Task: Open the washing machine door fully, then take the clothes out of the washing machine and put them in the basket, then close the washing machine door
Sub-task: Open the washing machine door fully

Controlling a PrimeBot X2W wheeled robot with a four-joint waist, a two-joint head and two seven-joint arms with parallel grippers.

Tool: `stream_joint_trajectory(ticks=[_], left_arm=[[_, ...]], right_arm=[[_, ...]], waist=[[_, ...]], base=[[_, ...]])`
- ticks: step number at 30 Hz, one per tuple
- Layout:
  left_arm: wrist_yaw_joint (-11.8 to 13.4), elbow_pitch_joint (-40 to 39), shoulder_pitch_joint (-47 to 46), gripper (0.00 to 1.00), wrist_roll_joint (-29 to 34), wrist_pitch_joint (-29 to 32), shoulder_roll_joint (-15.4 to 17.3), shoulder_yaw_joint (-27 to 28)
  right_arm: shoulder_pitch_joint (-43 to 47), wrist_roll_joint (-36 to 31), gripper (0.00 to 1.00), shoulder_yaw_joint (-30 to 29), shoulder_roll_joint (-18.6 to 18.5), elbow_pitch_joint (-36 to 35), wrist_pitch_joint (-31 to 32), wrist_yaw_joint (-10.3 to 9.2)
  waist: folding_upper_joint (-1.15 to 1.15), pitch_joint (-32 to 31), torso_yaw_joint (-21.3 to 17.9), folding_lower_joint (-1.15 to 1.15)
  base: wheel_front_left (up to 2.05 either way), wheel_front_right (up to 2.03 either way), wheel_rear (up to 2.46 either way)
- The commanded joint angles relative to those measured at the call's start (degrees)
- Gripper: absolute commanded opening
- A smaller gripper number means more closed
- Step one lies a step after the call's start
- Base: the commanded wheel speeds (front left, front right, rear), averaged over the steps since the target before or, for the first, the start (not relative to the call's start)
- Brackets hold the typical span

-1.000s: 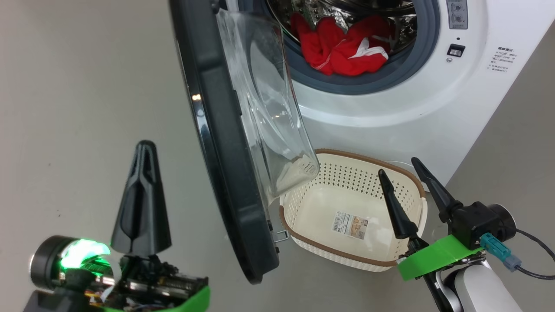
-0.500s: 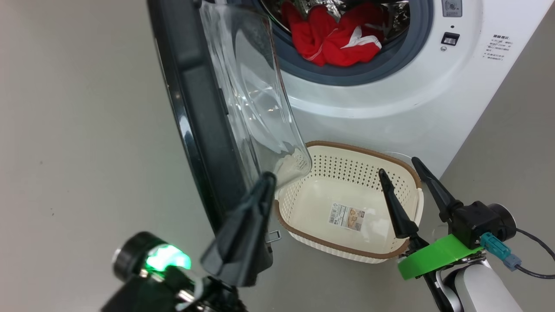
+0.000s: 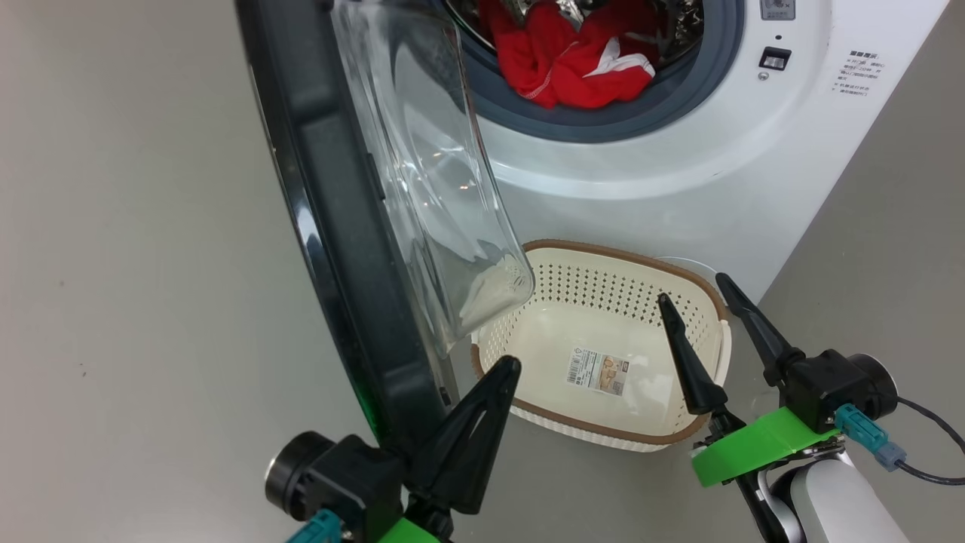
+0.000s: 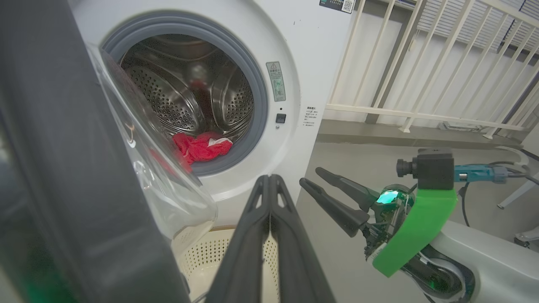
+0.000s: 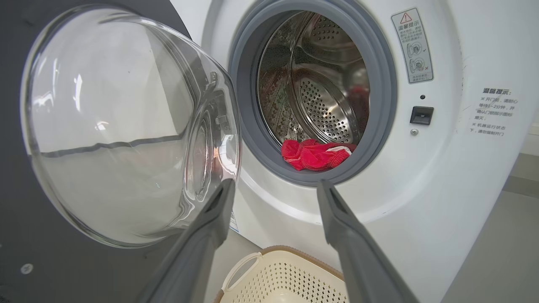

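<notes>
The washing machine door [image 3: 332, 226] stands partly open, its glass bowl [image 3: 430, 173] bulging toward the washing machine [image 3: 678, 173]. Red clothes [image 3: 573, 60] lie at the front of the steel drum, also visible as clothes [image 5: 316, 153] in the right wrist view. The cream basket [image 3: 626, 260] sits empty on the floor under the opening. My left gripper [image 3: 509, 369] is shut and empty, just below the door's lower edge on its inner side; whether it touches the door I cannot tell. My right gripper [image 3: 692, 289] is open over the basket's right end.
Grey floor lies to the left of the door and to the right of the machine. A white railing [image 4: 421, 63] stands behind the machine on the right. The door [image 4: 63, 147] hangs over the basket's [image 4: 202, 256] left end.
My left gripper has swung right, from the floor outside the door to below the door's lower edge near the basket. The head camera has shifted. The right arm has not moved.
</notes>
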Motion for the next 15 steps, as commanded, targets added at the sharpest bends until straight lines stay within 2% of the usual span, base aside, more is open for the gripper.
stream_joint_trajectory(ticks=[1, 10, 15], left_arm=[[0.64, -0.93, -0.03, 0.0, 0.31, 0.09, 0.54, 1.9], [3.88, 2.7, 0.44, 0.0, 3.02, -0.34, 1.2, 3.41], [4.85, 2.91, 0.83, 0.0, 3.64, -0.34, 1.48, 3.7]], right_arm=[[-1.86, 0.0, 1.0, 1.37, 0.38, -1.38, -0.36, 0.28], [-1.62, -0.39, 1.0, 0.96, 0.38, -1.31, -0.36, 0.28], [-1.42, -0.61, 1.0, 1.02, 0.38, -1.25, -0.36, 0.28]], waist=[[0.0, 0.09, -0.04, 0.0], [0.0, 0.34, 0.56, 0.0], [0.0, 0.39, 1.52, 0.0]], base=[[0.0, 0.0, 0.0], [0.0, 0.0, 0.0], [0.0, 0.0, 0.0]])
